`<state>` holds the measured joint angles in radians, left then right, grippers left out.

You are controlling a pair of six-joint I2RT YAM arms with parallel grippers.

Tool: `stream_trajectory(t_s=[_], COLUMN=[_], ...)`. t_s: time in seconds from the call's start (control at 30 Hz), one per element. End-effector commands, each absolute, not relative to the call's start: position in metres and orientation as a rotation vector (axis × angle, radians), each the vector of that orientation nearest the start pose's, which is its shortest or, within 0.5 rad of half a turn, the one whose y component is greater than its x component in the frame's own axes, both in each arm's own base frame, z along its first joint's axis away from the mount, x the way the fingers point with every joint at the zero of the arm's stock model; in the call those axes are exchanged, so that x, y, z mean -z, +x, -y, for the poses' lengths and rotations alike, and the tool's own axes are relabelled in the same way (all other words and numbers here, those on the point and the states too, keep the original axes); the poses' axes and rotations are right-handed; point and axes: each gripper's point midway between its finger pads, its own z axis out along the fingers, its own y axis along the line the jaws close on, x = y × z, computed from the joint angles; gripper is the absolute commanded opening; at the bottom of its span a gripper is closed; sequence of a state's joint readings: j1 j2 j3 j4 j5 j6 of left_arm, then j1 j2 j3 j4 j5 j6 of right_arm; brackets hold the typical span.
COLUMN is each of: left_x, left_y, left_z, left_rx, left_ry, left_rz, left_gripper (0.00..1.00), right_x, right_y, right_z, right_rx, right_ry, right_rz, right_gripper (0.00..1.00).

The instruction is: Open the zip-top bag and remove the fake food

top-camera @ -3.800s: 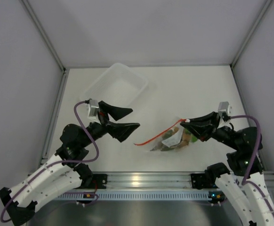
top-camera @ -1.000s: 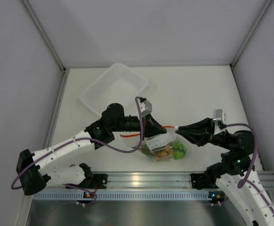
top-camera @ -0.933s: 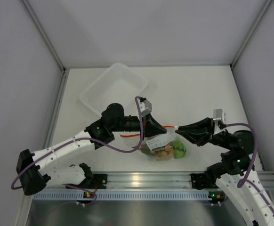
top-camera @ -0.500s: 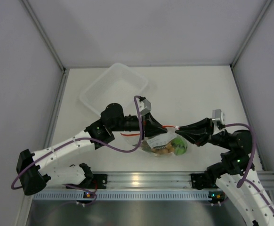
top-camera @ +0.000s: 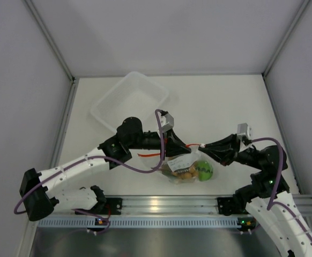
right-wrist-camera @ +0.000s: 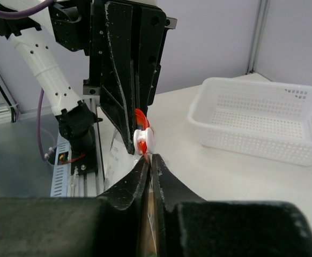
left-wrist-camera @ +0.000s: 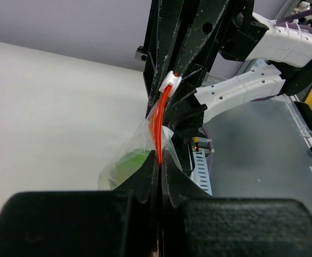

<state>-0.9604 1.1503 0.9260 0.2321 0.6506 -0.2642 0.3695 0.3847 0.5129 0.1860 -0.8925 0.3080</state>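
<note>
The zip-top bag (top-camera: 184, 165) hangs between my two grippers at the front middle of the table. Through its clear plastic the fake food shows: a cluster of tan balls (top-camera: 186, 172) and a green ball (top-camera: 203, 169). My left gripper (top-camera: 187, 148) (left-wrist-camera: 160, 160) is shut on the red zip strip (left-wrist-camera: 158, 126). My right gripper (top-camera: 201, 148) (right-wrist-camera: 150, 156) faces it, shut on the bag's edge just under the white slider (right-wrist-camera: 144, 139) (left-wrist-camera: 170, 80). The two grippers' tips almost touch. A loose end of the red strip (top-camera: 149, 155) trails left under the left arm.
A white perforated tray (top-camera: 110, 92) (right-wrist-camera: 242, 134) lies at the back left. An aluminium rail (top-camera: 156, 206) with both arm bases runs along the near edge. Grey walls close in the left, right and back sides.
My right gripper has closed fully on the bag's edge beside the slider and crept slightly left. The bag has swung a little. The left gripper keeps its hold.
</note>
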Motion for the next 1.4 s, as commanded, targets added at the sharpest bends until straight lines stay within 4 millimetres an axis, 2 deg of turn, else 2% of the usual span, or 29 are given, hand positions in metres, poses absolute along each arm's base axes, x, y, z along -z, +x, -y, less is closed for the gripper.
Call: stream_trajectory(t_s=[0.0, 0.03, 0.13, 0.2, 0.23, 0.4, 0.43, 0.47, 0.5, 0.57, 0.63, 0.8, 0.87, 1.0, 1.1, 1.13, 1.23, 1.37], left_x=[-0.345, -0.344, -0.342, -0.339, -0.339, -0.335, -0.331, -0.328, -0.327, -0.322, -0.323, -0.325, -0.329, -0.349, -0.353, -0.358, -0.363, -0.374], left_y=[0.115, 0.115, 0.115, 0.117, 0.118, 0.120, 0.125, 0.127, 0.130, 0.135, 0.134, 0.137, 0.141, 0.146, 0.150, 0.152, 0.156, 0.157], left_z=[0.372, 0.373, 0.373, 0.373, 0.373, 0.373, 0.373, 0.372, 0.371, 0.369, 0.367, 0.368, 0.369, 0.371, 0.374, 0.375, 0.376, 0.378], left_rx=[1.456, 1.456, 1.455, 1.450, 1.447, 1.428, 1.404, 1.387, 1.362, 1.330, 1.337, 1.323, 1.303, 1.277, 1.254, 1.242, 1.206, 1.181], left_ry=[1.106, 1.108, 1.110, 1.107, 1.103, 1.098, 1.085, 1.081, 1.077, 1.058, 1.058, 1.054, 1.045, 1.036, 1.055, 1.052, 1.062, 1.096], left_rz=[-1.252, -1.253, -1.259, -1.267, -1.269, -1.276, -1.293, -1.307, -1.302, -1.321, -1.319, -1.313, -1.303, -1.251, -1.244, -1.238, -1.218, -1.173], left_gripper=[0.00, 0.00, 0.00, 0.00, 0.00, 0.00, 0.05, 0.14, 0.36, 0.52, 0.64, 0.77, 0.88, 0.92, 0.92, 0.91, 0.89, 0.81], right_x=[-0.335, -0.335, -0.336, -0.337, -0.337, -0.335, -0.334, -0.338, -0.329, -0.329, -0.329, -0.322, -0.318, -0.303, -0.285, -0.290, -0.284, -0.300], right_y=[0.119, 0.119, 0.119, 0.118, 0.117, 0.117, 0.118, 0.120, 0.123, 0.126, 0.129, 0.133, 0.134, 0.146, 0.152, 0.153, 0.150, 0.149], right_z=[-0.203, -0.203, -0.203, -0.203, -0.203, -0.202, -0.201, -0.200, -0.200, -0.199, -0.200, -0.204, -0.205, -0.208, -0.212, -0.212, -0.216, -0.216], right_rx=[-1.091, -1.093, -1.095, -1.095, -1.096, -1.083, -1.078, -1.055, -1.056, -1.041, -1.044, -1.070, -1.068, -1.021, -0.984, -0.956, -0.946, -0.905], right_ry=[-0.872, -0.872, -0.876, -0.878, -0.881, -0.885, -0.884, -0.891, -0.879, -0.888, -0.881, -0.890, -0.905, -0.906, -0.949, -0.982, -1.032, -1.064], right_rz=[-1.159, -1.162, -1.161, -1.160, -1.157, -1.180, -1.194, -1.190, -1.255, -1.282, -1.297, -1.337, -1.375, -1.518, -1.671, -1.660, -1.693, -1.670], right_gripper=[0.10, 0.15, 0.14, 0.11, 0.00, 0.00, 0.00, 0.00, 0.00, 0.00, 0.00, 0.00, 0.00, 0.00, 0.00, 0.00, 0.00, 0.00])
